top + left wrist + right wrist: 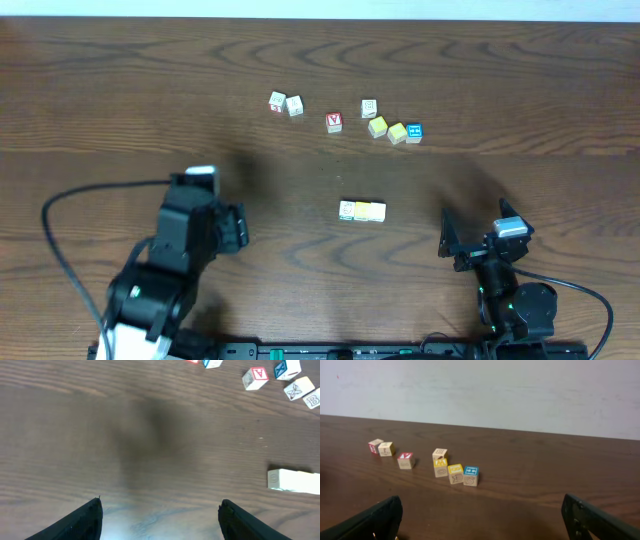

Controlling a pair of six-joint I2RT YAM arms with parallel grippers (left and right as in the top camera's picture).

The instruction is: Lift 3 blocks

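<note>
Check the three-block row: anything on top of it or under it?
Nothing on top: overhead, the row of three touching blocks shows bare top faces. It lies flat on the table. Its bottom faces are covered, so any marks there cannot be seen.

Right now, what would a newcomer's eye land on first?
In the middle of the table, the three blocks sit in a tight, touching row. Behind them seven loose cubes lie scattered, a blue-faced cube at the right end. The left pincer and right pincer stand open and empty.
</note>
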